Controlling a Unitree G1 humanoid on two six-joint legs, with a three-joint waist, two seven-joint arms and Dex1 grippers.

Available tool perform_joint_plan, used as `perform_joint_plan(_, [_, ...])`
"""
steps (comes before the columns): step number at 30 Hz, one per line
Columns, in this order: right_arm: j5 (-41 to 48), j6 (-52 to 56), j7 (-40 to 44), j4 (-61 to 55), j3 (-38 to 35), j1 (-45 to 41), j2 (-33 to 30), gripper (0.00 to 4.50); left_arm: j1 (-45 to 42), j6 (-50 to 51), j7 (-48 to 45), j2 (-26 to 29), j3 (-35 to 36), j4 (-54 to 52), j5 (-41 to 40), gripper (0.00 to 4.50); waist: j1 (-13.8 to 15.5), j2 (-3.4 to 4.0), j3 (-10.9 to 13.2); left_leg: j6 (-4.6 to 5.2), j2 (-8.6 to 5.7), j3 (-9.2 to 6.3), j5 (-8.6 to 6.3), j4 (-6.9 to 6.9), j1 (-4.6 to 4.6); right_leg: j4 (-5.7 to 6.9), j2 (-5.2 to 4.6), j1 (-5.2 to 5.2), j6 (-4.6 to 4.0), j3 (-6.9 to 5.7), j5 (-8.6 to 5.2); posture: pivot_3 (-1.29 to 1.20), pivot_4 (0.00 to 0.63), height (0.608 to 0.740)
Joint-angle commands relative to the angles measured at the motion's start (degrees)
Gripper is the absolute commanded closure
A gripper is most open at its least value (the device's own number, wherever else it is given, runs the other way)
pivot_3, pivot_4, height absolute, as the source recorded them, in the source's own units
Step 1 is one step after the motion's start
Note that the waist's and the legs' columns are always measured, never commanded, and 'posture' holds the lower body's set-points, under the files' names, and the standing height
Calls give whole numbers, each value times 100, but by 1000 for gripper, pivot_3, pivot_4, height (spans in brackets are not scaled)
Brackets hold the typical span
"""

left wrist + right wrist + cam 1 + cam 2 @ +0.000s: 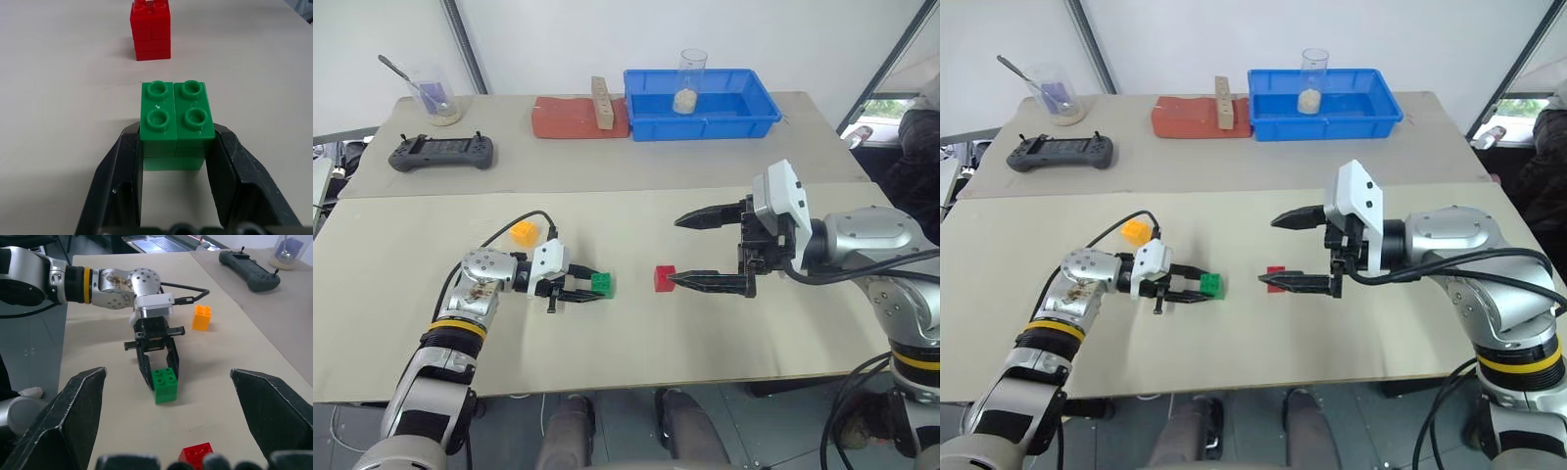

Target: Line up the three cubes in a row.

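Right now the table point(401, 294) fills most of the head view, w/ the right gripper point(705, 250) at centre-right, jaws spread wide and holding nothing, lower fingertip right by the red cube point(665, 278) near frame centre. The left gripper point(582, 292) sits lower left of centre, clenched on the green cube point(602, 284); in the left wrist view both fingers point(117, 186) press the cube's sides, and it looks to be resting on or just off the table, can't tell which. Yellow-orange cube point(523, 232) sits apart, up and left of the green one.

Step in hand, by my read: placing green beside red, approx. mid-task. Next move calls for setting green down square to red, letting go, then fetching yellow-orange w/o knocking the pair, and keeping the right gripper's lower finger clear of red.
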Motion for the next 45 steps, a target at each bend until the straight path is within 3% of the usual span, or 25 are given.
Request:
perform_joint_plan(1, [126,-4,-105,-145,-240,-19,-68,0,-247,-210,121,-124,-82,258,214,3198,12,0,0,0,-1,0,0,1,0,0,0,1,0,0,0,0,150,740])
perform_joint_plan(16, [90,-150,-161,-203,-294,260,-57,0,-635,-494,159,-540,-182,837,444,3198,25,-1,-1,1,-5,-8,0,13,-7,-1,-1,6,2,0,1,0,150,740])
perform_joint_plan(18, [82,-162,-170,-212,-291,283,-53,0,-640,-483,123,-569,-172,821,412,2157,23,-1,-1,1,-5,-8,0,16,-9,-1,-2,6,2,0,1,0,150,740])
perform_joint_plan(23, [71,-184,-189,-207,-270,299,-33,0,-635,-482,82,-570,-183,819,413,30,2,-2,0,1,-5,-13,0,21,-19,-2,0,1,5,-1,2,0,150,740])
perform_joint_plan(30, [35,-260,-127,-129,-230,311,-35,0,-509,-235,34,-341,-31,405,237,30,-15,-2,0,1,-4,-15,0,20,-19,-1,2,0,17,-1,9,0,150,740])
perform_joint_plan(36, [8,-349,-68,-89,-178,321,-10,0,3,495,232,219,395,-837,-162,30,-35,-2,0,1,-1,-15,0,20,-18,-1,2,-1,16,-2,8,0,150,740])
perform_joint_plan(40, [0,-393,-82,-86,-117,281,57,0,674,1474,1172,480,1141,-2216,-620,30,-41,-2,0,0,1,-13,0,20,-20,-1,1,-3,18,-2,8,0,150,740])
perform_joint_plan(45, [2,-277,-266,-107,19,74,261,0,1346,2371,2832,271,2183,-3061,-1016,30,-34,-2,0,0,3,-14,0,20,-15,5,1,-1,22,-3,10,0,150,740])
